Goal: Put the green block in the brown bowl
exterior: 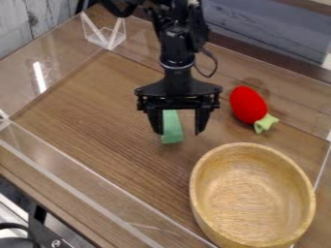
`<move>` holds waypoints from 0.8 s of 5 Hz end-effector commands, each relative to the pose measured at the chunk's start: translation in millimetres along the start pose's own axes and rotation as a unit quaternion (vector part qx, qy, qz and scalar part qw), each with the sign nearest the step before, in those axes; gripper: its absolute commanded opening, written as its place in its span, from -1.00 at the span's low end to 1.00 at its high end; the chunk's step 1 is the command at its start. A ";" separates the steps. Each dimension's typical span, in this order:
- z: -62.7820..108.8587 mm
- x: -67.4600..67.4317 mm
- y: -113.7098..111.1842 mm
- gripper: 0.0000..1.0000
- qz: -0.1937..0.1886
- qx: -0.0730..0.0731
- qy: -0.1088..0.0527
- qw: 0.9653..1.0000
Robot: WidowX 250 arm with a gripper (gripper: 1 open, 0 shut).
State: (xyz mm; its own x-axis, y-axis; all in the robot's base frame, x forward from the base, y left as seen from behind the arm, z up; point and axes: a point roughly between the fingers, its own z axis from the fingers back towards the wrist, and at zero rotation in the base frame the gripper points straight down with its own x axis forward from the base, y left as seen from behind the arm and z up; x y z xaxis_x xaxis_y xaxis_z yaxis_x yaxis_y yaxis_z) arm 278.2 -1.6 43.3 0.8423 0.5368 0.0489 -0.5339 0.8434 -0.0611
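Note:
The green block (172,126) lies on the wooden table, a light-green bar seen almost end-on. My gripper (175,117) points straight down over it, open wide, with one black finger on each side of the block and a gap showing only on the right. The block sits slightly left of the middle between the fingers. The brown bowl (207,167), a big light-tan wooden bowl with nothing in it, stands at the front right, a short way below and right of the gripper.
A red strawberry toy (246,103) with a green stem lies to the right of the gripper, behind the bowl. Clear plastic walls (52,145) fence the table's left and front. A clear plastic stand (104,34) sits at the back left.

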 end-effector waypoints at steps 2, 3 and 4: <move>10.4 8.5 22.1 1.00 -0.017 0.000 -0.024 1.000; 12.9 14.9 34.9 1.00 -0.012 -0.001 -0.025 1.000; 13.8 16.0 31.5 1.00 -0.030 -0.008 -0.027 0.999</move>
State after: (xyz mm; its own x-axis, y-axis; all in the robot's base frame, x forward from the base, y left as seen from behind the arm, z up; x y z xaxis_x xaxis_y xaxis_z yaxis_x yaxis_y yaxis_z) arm 266.3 32.7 37.3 0.8703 0.4909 0.0383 -0.4892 0.8709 -0.0463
